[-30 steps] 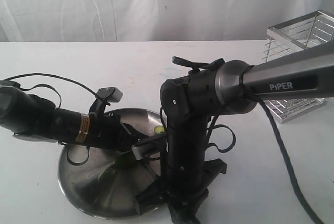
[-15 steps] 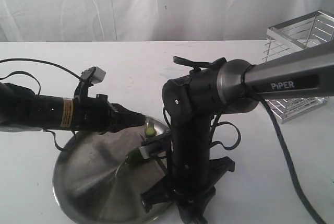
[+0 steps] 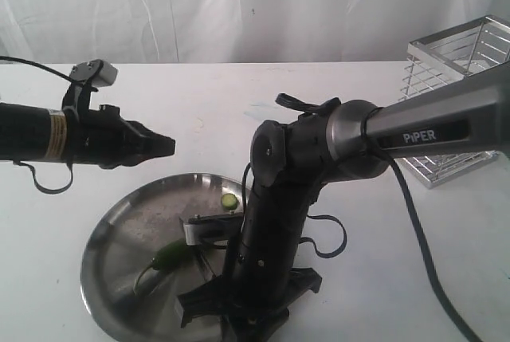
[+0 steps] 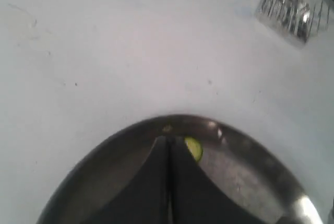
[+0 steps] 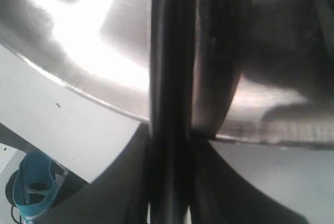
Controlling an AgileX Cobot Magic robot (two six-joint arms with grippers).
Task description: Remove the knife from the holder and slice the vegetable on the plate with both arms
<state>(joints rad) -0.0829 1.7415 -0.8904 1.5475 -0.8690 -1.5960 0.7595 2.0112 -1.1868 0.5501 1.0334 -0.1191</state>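
- Exterior: the left arm [image 3: 56, 135] has lifted off the plate [image 3: 111, 234] and pulled back toward 9 o'clock. A second ago it was down on the dish, pressed in beside the other arm.
- Exterior: the left gripper [image 3: 166, 147] now hangs in the air, tips together, nothing in it, well apart from the plate.
- Exterior: the vegetable [image 3: 169, 253] is now uncovered near the plate's centre, its stem trailing toward 7 o'clock. One cut slice [image 3: 229, 200] sits at the plate's 1 o'clock, near the rim, about where it was.
- Exterior: the right arm's lower part has swung toward 8 o'clock, over the plate's 4 o'clock side. Its tip is lost in black at the frame edge, so the blade cannot be read here. The holder [image 3: 446, 47] stands at 2 o'clock on the table [image 3: 239, 87], well apart.
- Left wrist: the fingers [image 4: 151, 182] are pressed flat together and empty. The slice [image 4: 193, 148] lies on the plate just past the tips, with the holder [image 4: 289, 7] far beyond.
- Right wrist: the right gripper [image 5: 172, 138] is clamped on the knife [image 5: 169, 51], which runs out past the tips over the plate's surface near its rim. The vegetable is not in this view.
- Meaning: the pinning hold is released, so the vegetable is likely free to roll. Probably a cut has just finished or a re-grip is due, and another slice would need the left gripper back down first.
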